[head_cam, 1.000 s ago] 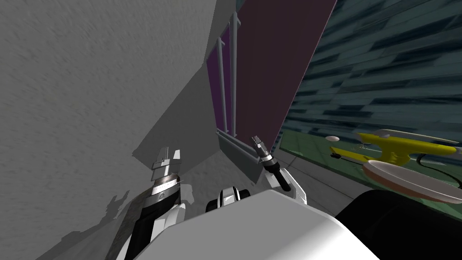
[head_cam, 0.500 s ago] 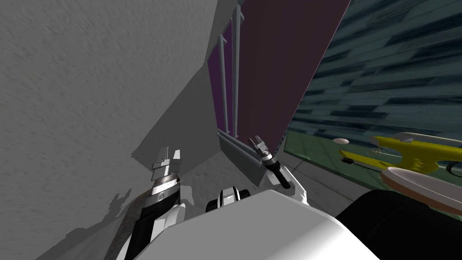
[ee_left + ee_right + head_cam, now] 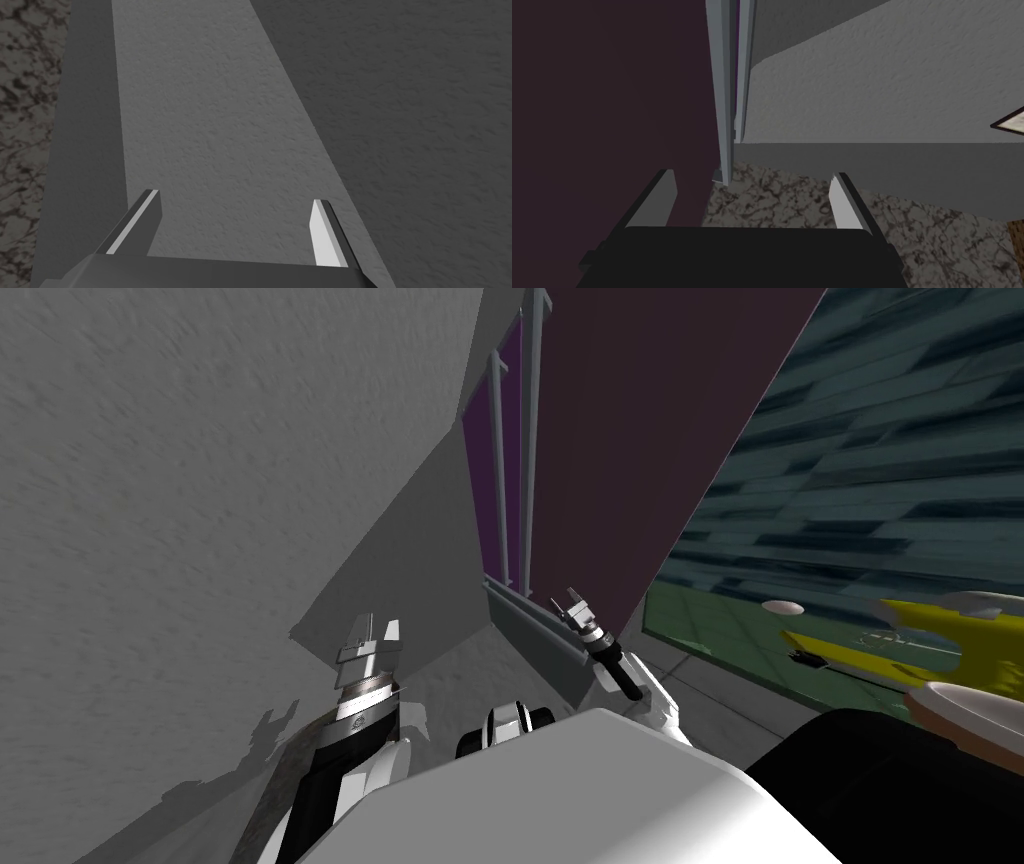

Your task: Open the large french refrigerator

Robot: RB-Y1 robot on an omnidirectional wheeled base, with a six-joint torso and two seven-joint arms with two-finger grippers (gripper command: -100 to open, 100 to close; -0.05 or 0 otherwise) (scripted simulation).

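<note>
Head view showed a rough grey wall (image 3: 200,488) on the left. The left gripper (image 3: 370,633) hung close before it, low and off to the side of the work. Its jaws were spread with nothing between them, as the left wrist view confirmed, and I judged it was parked there to keep out of the other arm's way.

To its right stood the refrigerator (image 3: 620,438), a tall dark maroon front in the middle of the scene. Two slim grey vertical handles (image 3: 530,438) ran side by side near its left edge, which suggested the meeting edges of the French doors. The right gripper (image 3: 575,610) was raised near the lower ends of those handles, not touching them.

In the right wrist view a handle bar rose beyond and between the spread fingers (image 3: 842,200), nearer the maroon side. The jaws looked lined up to close round it, but the grasp was not yet made.

Farther right lay a green counter (image 3: 720,633) carrying a yellow object (image 3: 950,633) and a pale dish (image 3: 975,700), well apart from the working arm.
</note>
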